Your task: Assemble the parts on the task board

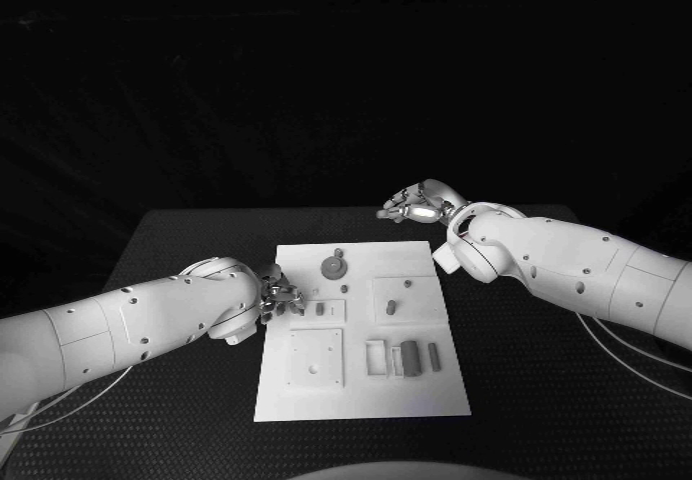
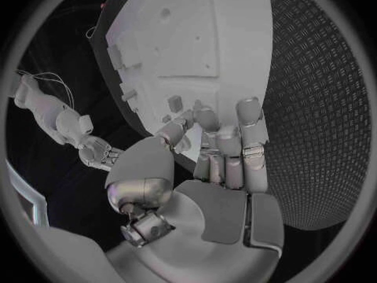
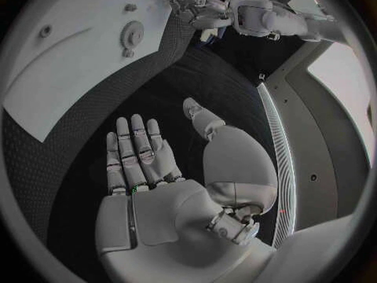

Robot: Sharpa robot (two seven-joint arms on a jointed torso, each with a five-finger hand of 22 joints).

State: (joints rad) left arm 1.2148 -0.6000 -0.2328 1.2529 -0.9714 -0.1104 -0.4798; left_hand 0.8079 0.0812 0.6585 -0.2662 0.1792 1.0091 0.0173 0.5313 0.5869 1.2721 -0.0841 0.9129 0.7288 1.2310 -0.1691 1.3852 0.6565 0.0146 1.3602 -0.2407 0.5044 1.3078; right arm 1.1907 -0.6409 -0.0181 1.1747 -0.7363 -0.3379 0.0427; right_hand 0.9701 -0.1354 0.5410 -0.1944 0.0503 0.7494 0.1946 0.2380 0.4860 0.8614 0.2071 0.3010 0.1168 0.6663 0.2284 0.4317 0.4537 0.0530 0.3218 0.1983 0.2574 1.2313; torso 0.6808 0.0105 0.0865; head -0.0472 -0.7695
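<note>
The white task board (image 1: 361,395) lies in the middle of the black table. On it are a round toothed part (image 1: 333,266), a small part (image 1: 392,305) on a raised block, and dark bars (image 1: 411,357) beside open white trays. My left hand (image 1: 281,297) is at the board's left edge, its fingers (image 2: 228,138) curled over the board (image 2: 181,38) next to a small part (image 2: 176,102). Whether they pinch anything is hidden. My right hand (image 1: 418,203) hovers beyond the board's far right corner, its fingers (image 3: 137,151) straight and holding nothing.
A square plate with a hole (image 1: 315,358) sits at the board's near left. Bare black table (image 1: 548,380) surrounds the board on all sides. The right wrist view shows the board (image 3: 71,75), the toothed part (image 3: 132,34) and my left hand (image 3: 192,6).
</note>
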